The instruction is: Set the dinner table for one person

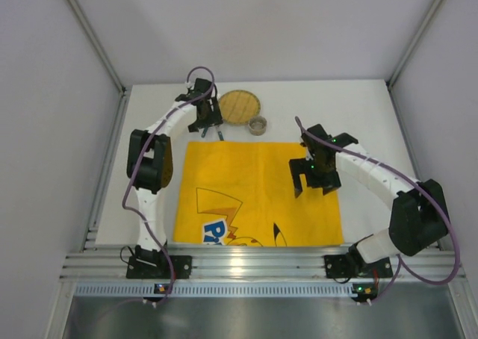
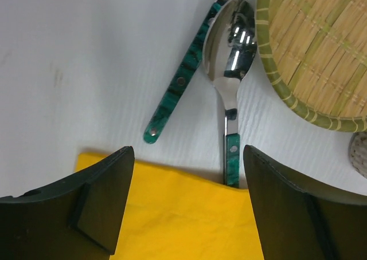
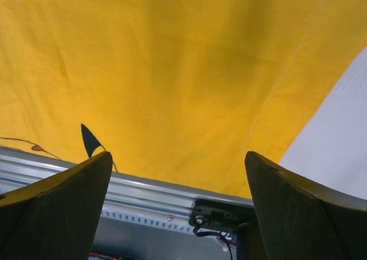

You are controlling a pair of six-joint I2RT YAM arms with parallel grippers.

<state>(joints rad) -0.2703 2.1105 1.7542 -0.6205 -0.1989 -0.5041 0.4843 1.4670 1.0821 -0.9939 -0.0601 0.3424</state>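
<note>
Left gripper (image 2: 188,157) and right gripper (image 3: 178,157): wide, empty. Hazard: spoon (image 2: 232,42) handle apparently meets yellow mat (image 2: 183,225) edge; pinching both would drag cloth.

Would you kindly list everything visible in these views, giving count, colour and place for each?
dinner table: one, matte white, under everything.
cloth mat: one, yellow with a cartoon print, near middle of the table.
woven tray: one, round, straw with a greenish rim, beyond the mat's far edge.
small round object: one, grey-beige, between tray and mat.
spoon: one, steel bowl, green handle, beside the tray, handle end at the mat's edge.
second utensil: one, green handle, left of the spoon, head cut off.
rail: one, ribbed aluminium, along the near edge.
left gripper: one, black, open, over the mat's far edge.
right gripper: one, black, open, over the mat's right part.
</note>
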